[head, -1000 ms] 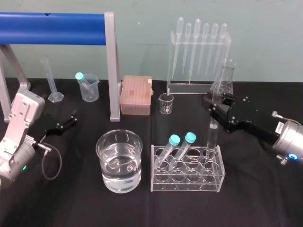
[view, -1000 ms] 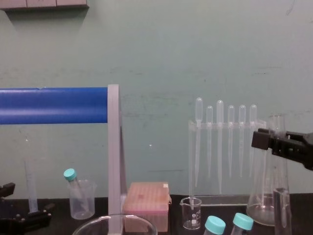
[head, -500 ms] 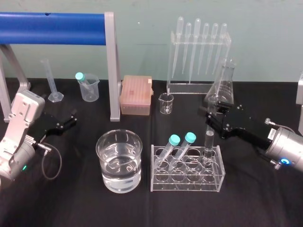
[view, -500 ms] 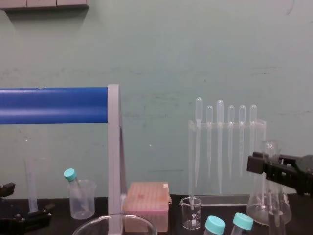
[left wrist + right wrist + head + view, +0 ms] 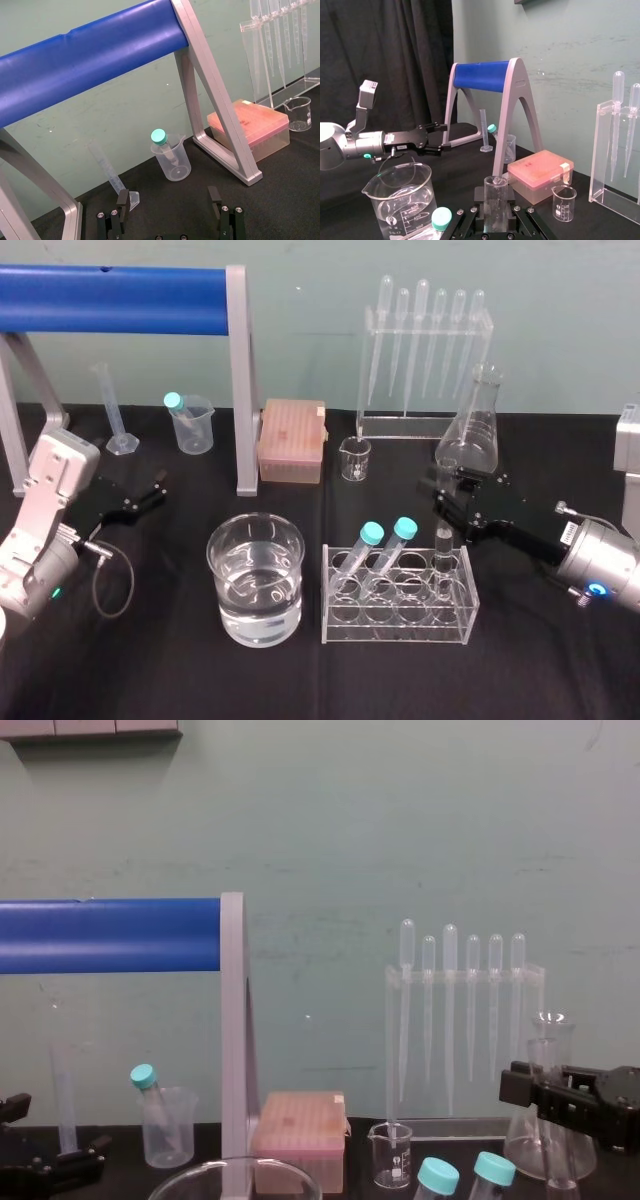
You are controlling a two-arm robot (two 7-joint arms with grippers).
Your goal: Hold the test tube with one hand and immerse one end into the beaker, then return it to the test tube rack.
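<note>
Right gripper [image 5: 452, 520] is clamped on the test tube [image 5: 442, 562] just under its flared rim. The tube stands upright in the test tube rack [image 5: 398, 628], far-right hole, back row as best I can judge, so I read this as the return step with release pending. To do it well: confirm the tube's bottom is seated before letting go, open the jaws only enough to clear the glass, then back out along the line of my fingers rather than sideways so the rim doesn't get dragged. Watch the conical flask [image 5: 470, 432] just behind my wrist and the two teal-capped tubes [image 5: 385, 545] leaning in the holes beside it. A tilted exit could tip the rack. The beaker [image 5: 255, 578], part full of water, sits just beside the rack on its left, clear of my path. Left gripper [image 5: 140, 502] is parked open, low over the table on the left, well away. Views: the head view gives me which hole and how deep the tube sits. The right wrist view gives the grip itself, glass centred between my fingers [image 5: 515, 212], plus the beaker's graduation marks. The chest view gives my height from the side, level with the flask's lower body. The left wrist view confirms that arm's fingers are spread with nothing between them.
</note>
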